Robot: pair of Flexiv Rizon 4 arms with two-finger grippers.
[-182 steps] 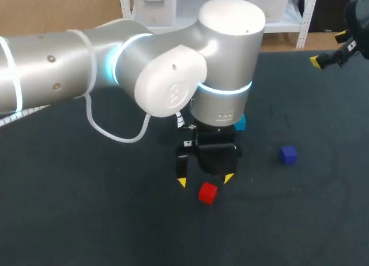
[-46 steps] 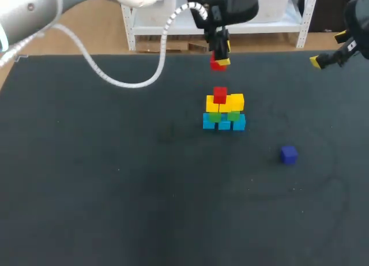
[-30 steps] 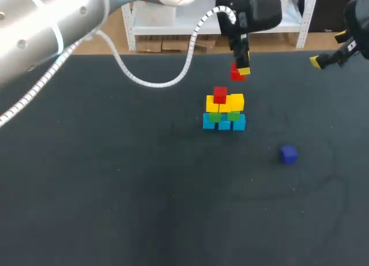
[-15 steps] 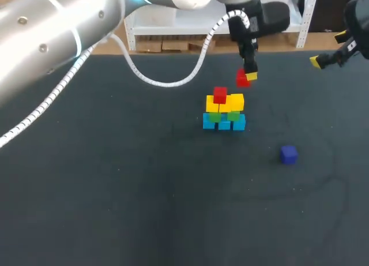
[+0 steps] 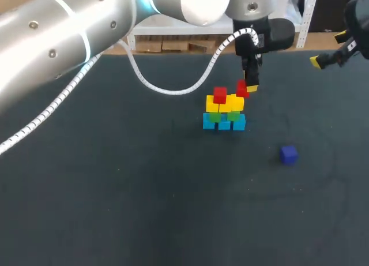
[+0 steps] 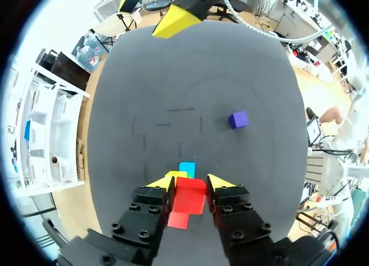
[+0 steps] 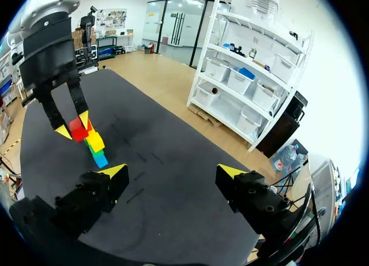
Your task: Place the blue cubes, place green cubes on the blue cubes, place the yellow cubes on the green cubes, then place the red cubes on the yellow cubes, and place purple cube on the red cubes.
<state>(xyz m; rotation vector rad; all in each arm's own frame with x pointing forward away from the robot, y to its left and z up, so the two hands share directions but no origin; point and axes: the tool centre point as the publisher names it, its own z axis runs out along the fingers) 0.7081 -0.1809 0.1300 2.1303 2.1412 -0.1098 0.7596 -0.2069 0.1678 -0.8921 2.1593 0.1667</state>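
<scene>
Dark table mat [image 5: 115, 191] everywhere, and a bit above the middle of the head view my left gripper [image 6: 191, 184] is pinching a red cube [image 5: 241, 87] just over the right side of the stack [image 5: 224, 120], next to the second red cube [image 5: 219, 95] on top. Purple cube [image 5: 288, 154] sits alone to the stack's lower right, and my right gripper [image 7: 173, 172] hangs spread wide at the upper right edge.

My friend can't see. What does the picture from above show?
The left gripper holds a red cube just over a small cube stack: blue at the bottom, then green, yellow and one red. A purple cube sits alone on the table.
</scene>
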